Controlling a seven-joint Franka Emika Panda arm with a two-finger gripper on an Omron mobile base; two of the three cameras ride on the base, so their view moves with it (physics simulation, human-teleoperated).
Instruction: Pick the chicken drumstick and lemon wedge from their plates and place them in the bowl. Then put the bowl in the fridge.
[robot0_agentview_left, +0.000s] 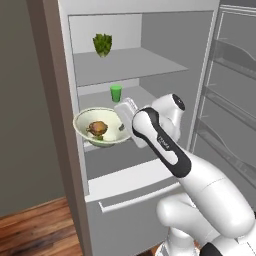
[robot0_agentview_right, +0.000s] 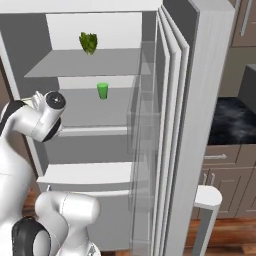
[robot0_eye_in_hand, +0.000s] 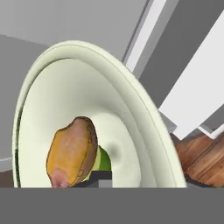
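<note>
The pale cream-green bowl (robot0_agentview_left: 81, 128) hangs tilted at the front of the open fridge (robot0_agentview_left: 131, 64), level with its middle shelf. Whether it rests on the shelf I cannot tell. Inside it lies the golden-brown chicken drumstick (robot0_agentview_left: 97, 128), with the lemon wedge (robot0_eye_in_hand: 103, 160) peeking out yellow-green from under it in the hand view. My gripper (robot0_agentview_left: 121, 128) is shut on the bowl's right rim. In the hand view the bowl (robot0_eye_in_hand: 131, 109) and drumstick (robot0_eye_in_hand: 72, 151) loom close, with one dark fingertip (robot0_eye_in_hand: 99, 176) at the bowl's inner wall. The plates are out of view.
A leafy green vegetable (robot0_agentview_left: 102, 44) lies on the top shelf and a small green cup (robot0_agentview_left: 116, 93) stands on the middle shelf behind the bowl. The fridge door (robot0_agentview_left: 230, 100) with racks stands open at the right. The lower drawer (robot0_agentview_left: 135, 195) is below.
</note>
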